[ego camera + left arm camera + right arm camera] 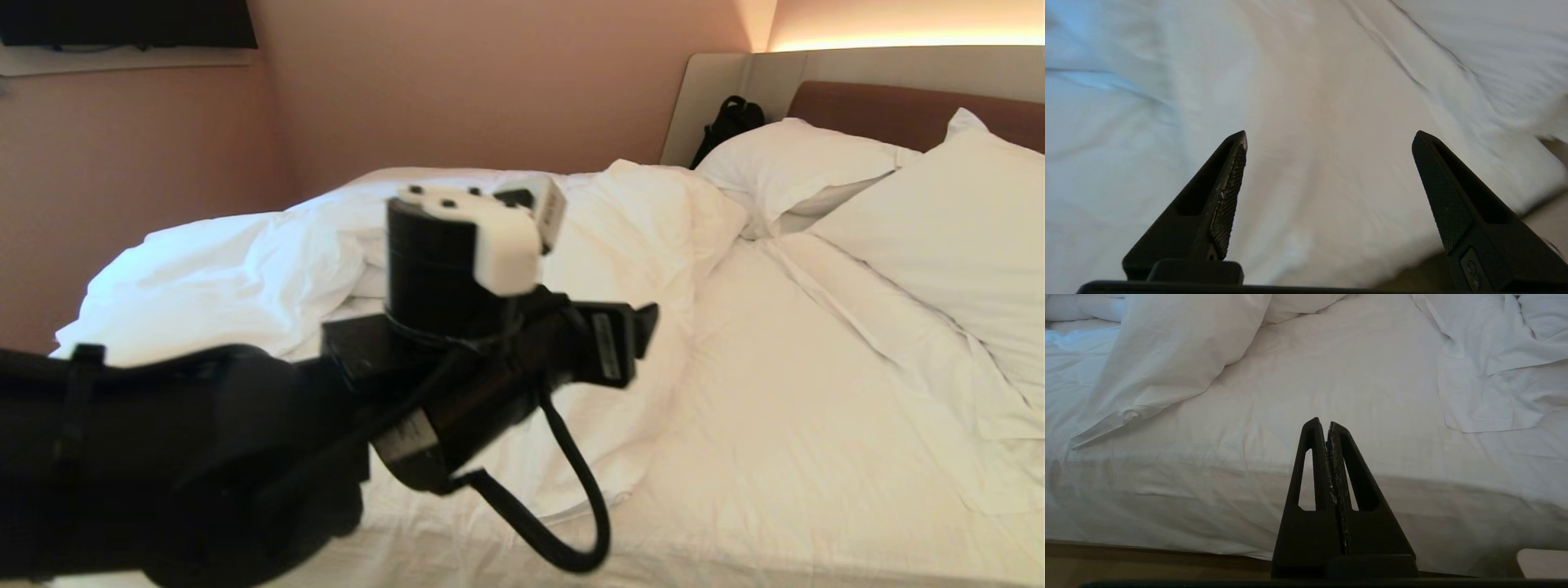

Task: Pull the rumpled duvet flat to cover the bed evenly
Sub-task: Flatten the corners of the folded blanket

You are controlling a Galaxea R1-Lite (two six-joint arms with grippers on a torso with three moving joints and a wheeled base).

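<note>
- My left pincer [1327,139] is released, its two black fingers [1224,196] spread wide with nothing between them.
- Under and ahead of that pincer I see only white cloth, creased; I cannot tell from the wrist view whether it is duvet or sheet.
- From the head camera my left arm [457,327] reaches across the near side of the bed [816,425], above the fabric, and hides part of it.
- The duvet [245,278] lies bunched beyond the left arm, heaped toward the far side of the bed, with one fold reaching toward the pillows [939,229].
- The mattress sheet [800,392], on the headboard side of the left arm, lies bare.
- My right pincer [1327,428] is clenched, fingers pressed together and holding nothing.
- It sits low beside the bed's near edge, pointing at the sheet; the duvet's corner [1126,416] lies ahead of it and well apart.
- A dark bag [727,122] leans at the headboard [898,106], far beyond both pincers.
</note>
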